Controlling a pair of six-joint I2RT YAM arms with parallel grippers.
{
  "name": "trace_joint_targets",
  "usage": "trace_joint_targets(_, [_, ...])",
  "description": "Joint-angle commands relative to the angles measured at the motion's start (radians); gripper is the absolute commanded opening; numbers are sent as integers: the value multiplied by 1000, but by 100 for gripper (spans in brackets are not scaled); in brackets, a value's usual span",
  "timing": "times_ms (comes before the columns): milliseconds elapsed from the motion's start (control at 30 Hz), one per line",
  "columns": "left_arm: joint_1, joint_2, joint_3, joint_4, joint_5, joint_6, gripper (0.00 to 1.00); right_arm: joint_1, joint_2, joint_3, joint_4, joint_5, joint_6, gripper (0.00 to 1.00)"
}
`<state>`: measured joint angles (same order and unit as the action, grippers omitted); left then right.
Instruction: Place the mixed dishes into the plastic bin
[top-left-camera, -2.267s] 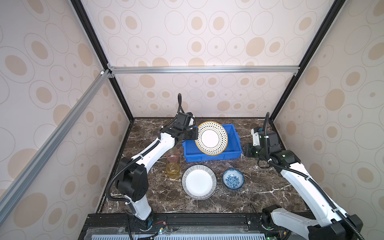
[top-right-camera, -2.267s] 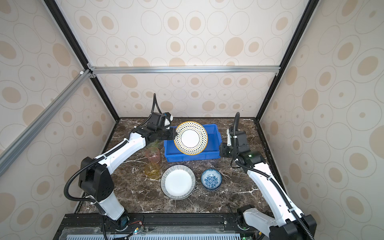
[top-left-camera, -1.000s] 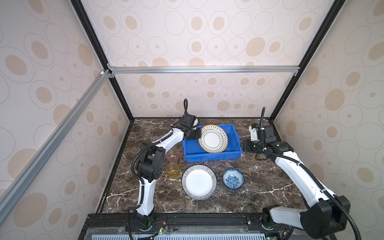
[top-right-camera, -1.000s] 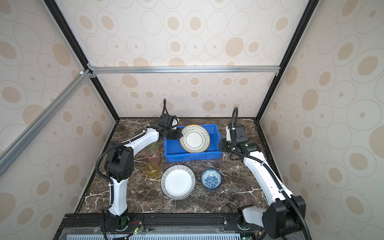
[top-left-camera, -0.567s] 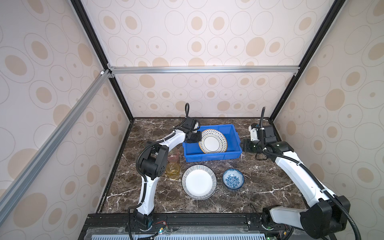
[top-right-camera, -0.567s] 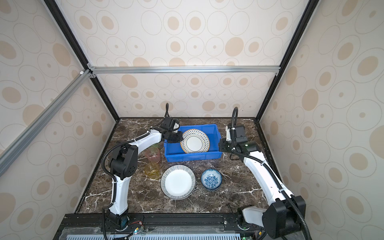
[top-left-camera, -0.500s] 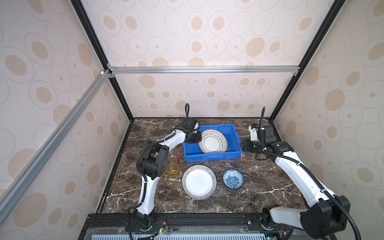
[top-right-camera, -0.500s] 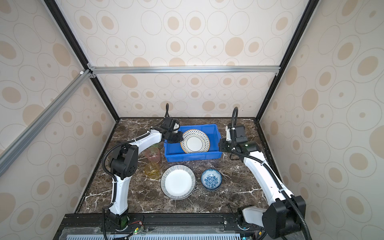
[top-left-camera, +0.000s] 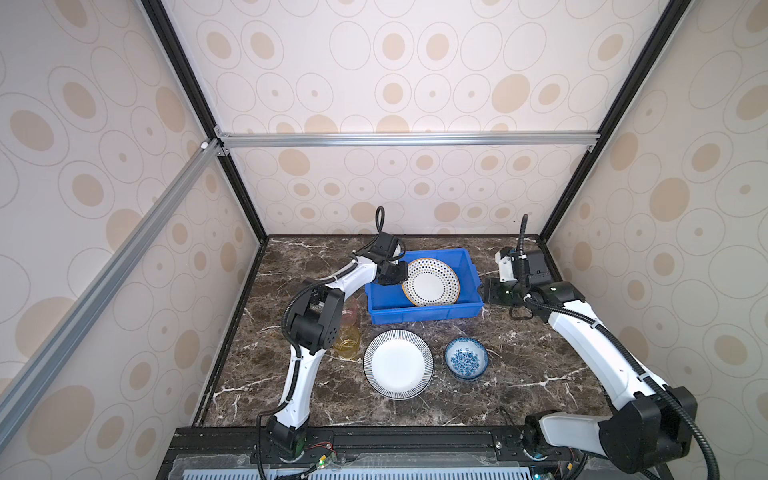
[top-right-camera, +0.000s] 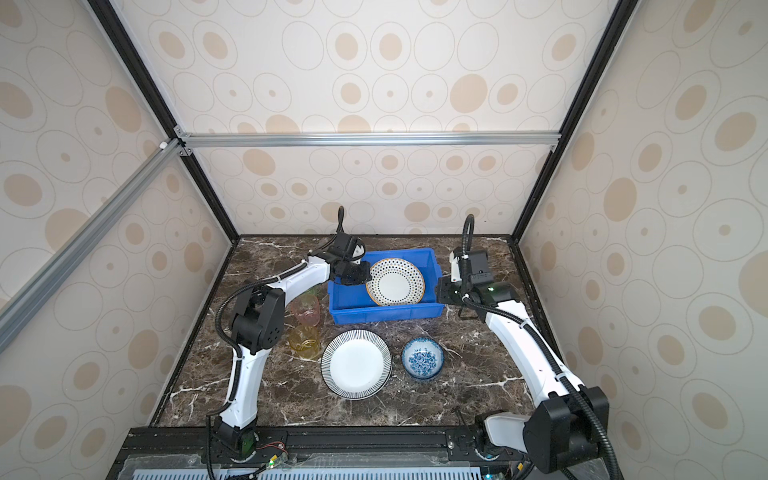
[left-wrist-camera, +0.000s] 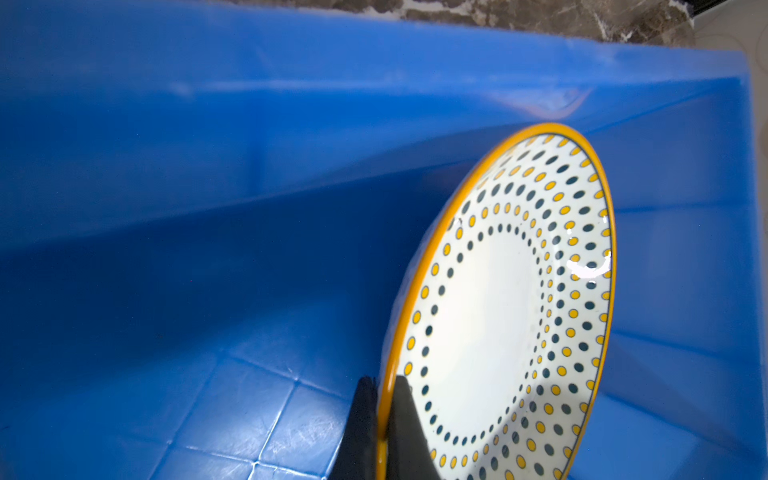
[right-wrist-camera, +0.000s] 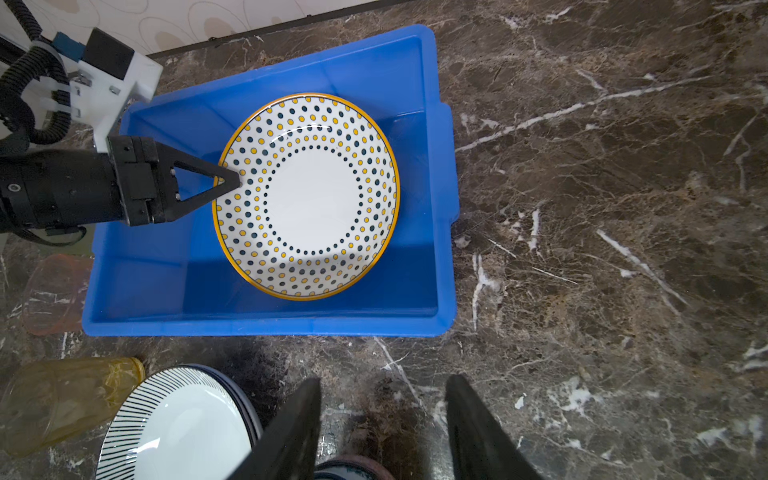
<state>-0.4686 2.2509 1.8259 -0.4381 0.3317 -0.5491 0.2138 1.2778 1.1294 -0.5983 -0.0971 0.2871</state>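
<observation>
Right wrist view shows me my left pincer (right-wrist-camera: 227, 183) clamped on the rim of the dotted plate (right-wrist-camera: 309, 195), tilted inside the blue bin (right-wrist-camera: 266, 322); my right pincer (right-wrist-camera: 382, 409) hangs open over the table (right-wrist-camera: 582, 208).

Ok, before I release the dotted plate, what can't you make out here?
Dotted plate underside, and whether it touches the plastic bin floor: hidden by the plate itself, every view.
Pink cup: partly hidden behind the left arm's elbow, in a top view.
Floral bowl: cut off by the frame edge, right wrist view.
</observation>
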Motion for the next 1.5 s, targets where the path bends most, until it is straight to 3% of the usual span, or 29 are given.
trace_joint_targets(0, [-11, 19, 49, -45, -46, 4, 0, -7, 9, -3, 2, -12, -5, 52])
trace_joint_targets(1267, [-25, 67, 62, -116, -102, 17, 12, -7, -24, -41, -15, -15, -15, 55])
trace_joint_targets(1467, [-30, 50, 75, -117, -122, 17, 19, -7, -30, -43, -22, -15, -19, 56])
